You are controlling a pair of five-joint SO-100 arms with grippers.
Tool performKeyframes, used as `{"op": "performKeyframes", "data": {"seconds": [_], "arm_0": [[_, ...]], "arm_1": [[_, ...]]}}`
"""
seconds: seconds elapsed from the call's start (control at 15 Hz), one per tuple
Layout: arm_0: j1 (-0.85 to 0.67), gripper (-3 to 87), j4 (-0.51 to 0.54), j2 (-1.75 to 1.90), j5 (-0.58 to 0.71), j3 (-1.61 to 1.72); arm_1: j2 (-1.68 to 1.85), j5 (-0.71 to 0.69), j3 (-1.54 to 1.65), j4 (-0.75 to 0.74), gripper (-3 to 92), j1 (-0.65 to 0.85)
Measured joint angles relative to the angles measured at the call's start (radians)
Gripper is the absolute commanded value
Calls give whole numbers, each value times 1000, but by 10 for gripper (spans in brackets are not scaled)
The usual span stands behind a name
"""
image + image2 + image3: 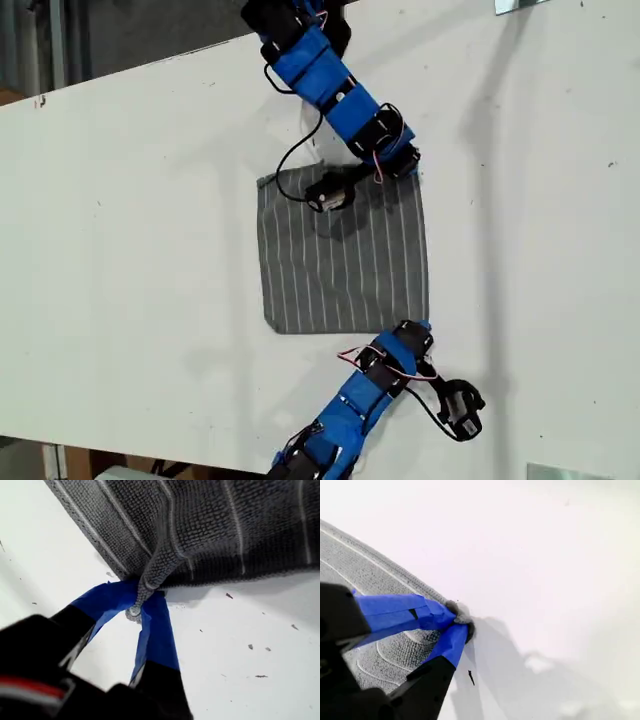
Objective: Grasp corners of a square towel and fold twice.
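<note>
Towel: one grey square with thin white stripes [340, 270], lying flat near the middle of the exterior view, stripes running top to bottom of the frame.
Corners: four; the two on the exterior view's left [265, 182] [275, 328] lie free on the bench, the two on the exterior view's right are each pinched by a gripper.
Grippers: two, both with blue jaws.
My first gripper: [415, 328] at the towel's lower right corner in the exterior view, its arm reaching in from the bottom edge of the frame; the cloth lies beyond its tips.
First gripper state: clenched on that corner; the first wrist view shows the jaws [135, 611] closed around a bunched tip, with the towel [210, 525] spreading away behind it.
My second gripper: [405, 165] at the towel's upper right corner in the exterior view, its arm coming from the top of the frame and crossing over the cloth's upper edge.
Second gripper state: clenched on that corner; the second wrist view shows the jaws [460, 622] meeting on the rounded tip, towel [370, 570] beneath them, bare bench ahead.
Bench: one white surface [130, 250] carrying the towel, touching it all round.
</note>
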Motion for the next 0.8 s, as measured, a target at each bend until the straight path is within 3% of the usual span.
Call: {"op": "performKeyframes", "data": {"seconds": [0.2, 0.47, 0.8], "arm_0": [[0, -1, 94, -28, 9, -95], [-29, -1, 374, -78, 38, -402], [-61, -1, 483, -2, 132, -446]], "arm_1": [[-20, -15, -61, 57, -1, -2], [-25, -43, -250, 264, -1, 0], [69, -64, -268, 393, -1, 87]]}}
